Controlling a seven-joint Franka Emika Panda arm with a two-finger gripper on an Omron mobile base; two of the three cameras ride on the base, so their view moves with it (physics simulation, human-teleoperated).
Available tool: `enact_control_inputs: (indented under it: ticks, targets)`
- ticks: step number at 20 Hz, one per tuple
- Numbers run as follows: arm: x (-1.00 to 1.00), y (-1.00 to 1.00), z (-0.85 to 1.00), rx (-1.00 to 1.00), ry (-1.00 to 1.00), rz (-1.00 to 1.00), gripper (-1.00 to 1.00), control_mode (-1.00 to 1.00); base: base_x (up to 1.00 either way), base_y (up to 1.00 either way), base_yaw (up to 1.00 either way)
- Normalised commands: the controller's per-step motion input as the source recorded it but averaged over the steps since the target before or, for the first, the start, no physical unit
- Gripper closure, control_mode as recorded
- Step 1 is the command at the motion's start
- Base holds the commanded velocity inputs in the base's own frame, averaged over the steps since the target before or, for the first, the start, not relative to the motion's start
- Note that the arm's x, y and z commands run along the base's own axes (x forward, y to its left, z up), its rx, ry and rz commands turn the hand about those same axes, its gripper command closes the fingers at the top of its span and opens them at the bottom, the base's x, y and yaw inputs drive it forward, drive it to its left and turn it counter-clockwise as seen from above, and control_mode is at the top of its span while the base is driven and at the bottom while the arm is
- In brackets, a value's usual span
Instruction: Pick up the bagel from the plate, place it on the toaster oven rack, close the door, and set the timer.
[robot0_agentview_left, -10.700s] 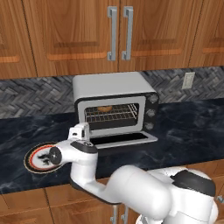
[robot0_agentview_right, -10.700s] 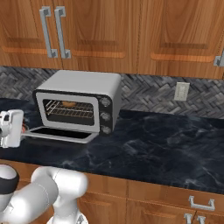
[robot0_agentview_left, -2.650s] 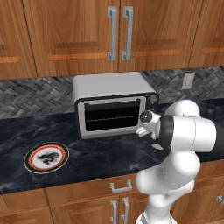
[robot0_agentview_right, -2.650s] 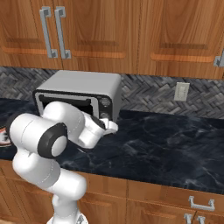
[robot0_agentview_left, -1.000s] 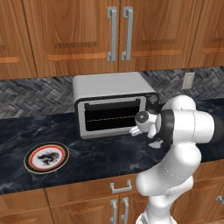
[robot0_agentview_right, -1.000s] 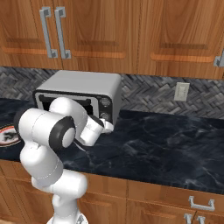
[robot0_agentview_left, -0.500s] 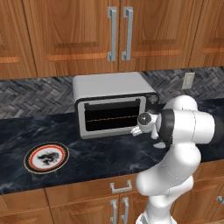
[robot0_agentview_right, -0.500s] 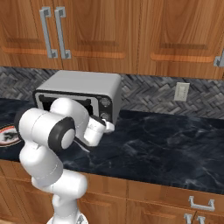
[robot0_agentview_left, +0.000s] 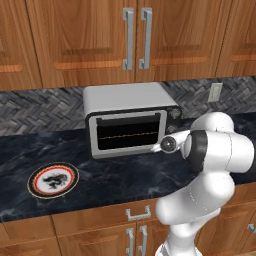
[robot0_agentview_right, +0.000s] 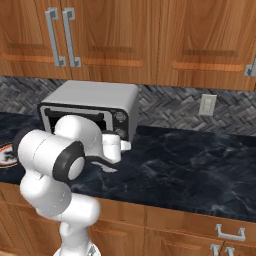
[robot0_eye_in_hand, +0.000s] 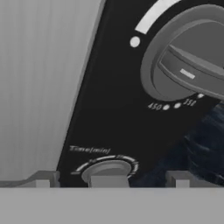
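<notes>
The silver-grey toaster oven (robot0_agentview_left: 127, 100) stands on the counter with its door (robot0_agentview_left: 131, 135) shut. Only a thin line shows through the dark glass; the toaster oven rack and the bagel are hidden behind it. The plate (robot0_agentview_left: 53, 180) lies bare at the front left of the counter. My hand (robot0_agentview_right: 112, 144) is up against the oven's black control panel (robot0_eye_in_hand: 113, 109) at its right end. In the hand view my gripper (robot0_eye_in_hand: 111, 179) is open, a fingertip on each side of the small timer knob (robot0_eye_in_hand: 107, 169). A larger dial (robot0_eye_in_hand: 188, 65) sits above it.
Wooden wall cabinets (robot0_agentview_left: 135, 40) hang above the oven. A wall outlet (robot0_agentview_right: 207, 104) sits on the herringbone backsplash to the right. The dark marble counter (robot0_agentview_right: 190, 165) runs wide to the oven's right. Drawers and cabinet doors (robot0_agentview_left: 137, 215) line the front below.
Much earlier the door was open and my hand was by the plate; the door is now shut. Over the last second my hand has edged slightly down and to the right.
</notes>
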Motion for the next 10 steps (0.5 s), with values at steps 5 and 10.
enact_control_inputs:
  ticks: [5,10]
  targets:
    - [0.22,-0.1,0.0,0.0,0.0,-0.08,-1.0,-1.0,0.0,0.0,0.0]
    - [0.09,-0.44,0.09,0.06,0.16,-0.06,-1.0,-1.0,0.0,0.0,0.0]
